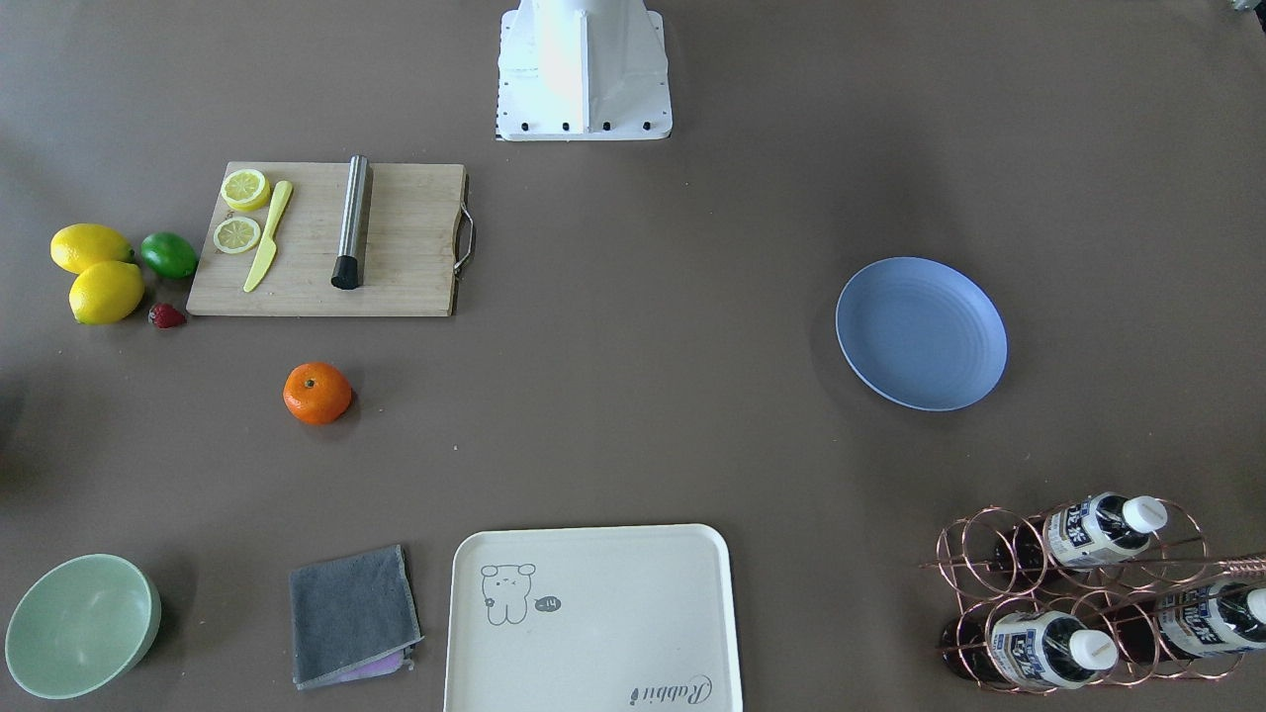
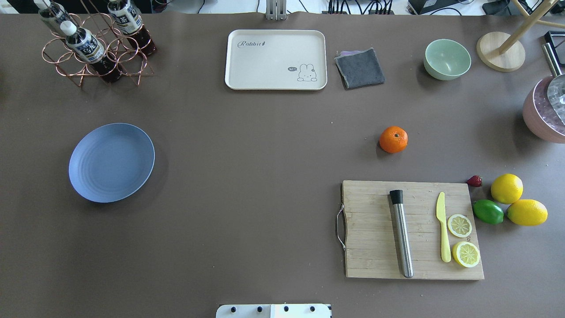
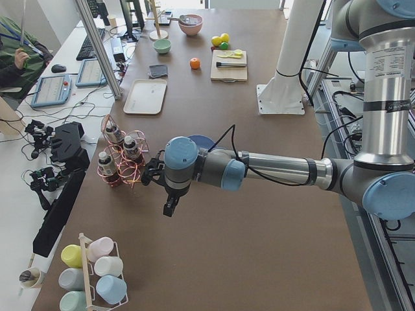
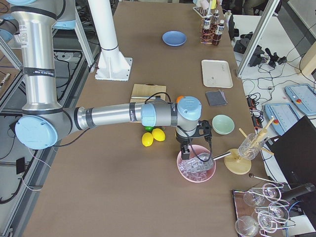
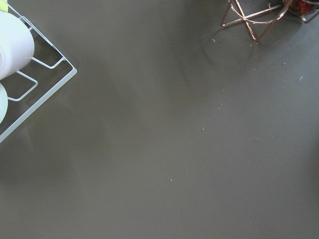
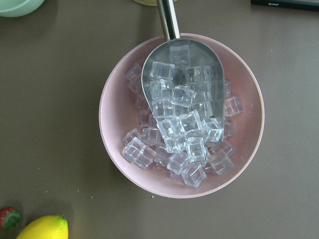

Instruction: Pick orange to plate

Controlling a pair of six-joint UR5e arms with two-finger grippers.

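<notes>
**Orange on the table, well apart from the plate**

The orange [image 1: 316,393] sits on the brown table [image 1: 643,415], stem dot up, just off the front edge of the wooden cutting board [image 1: 406,247]. Nothing touches it. The blue plate [image 1: 921,333] lies flat on the other half of the table, on the robot's left, with nothing on it.

The left gripper [image 3: 170,208] hangs over bare table near the copper bottle rack [image 3: 120,162], far from the orange. It shows only in the side view, and I cannot tell whether its fingers are spread or closed. The right gripper [image 4: 185,154] hangs over a pink bowl [image 6: 106,117] of ice cubes [image 6: 174,132], in which a metal scoop [image 6: 182,69] lies. It too shows only from the side, so I cannot tell how its fingers stand.

On the board lie a steel cylinder [image 1: 352,222], a yellow knife [image 1: 267,237] and two lemon halves [image 1: 243,189]. Beside the board are two lemons [image 1: 90,247], a lime [image 1: 169,255] and a strawberry [image 1: 166,315]. A cream tray [image 1: 593,633], a grey cloth [image 1: 351,613] and a green bowl [image 1: 79,625] stand along the table's far edge from the robot.
</notes>
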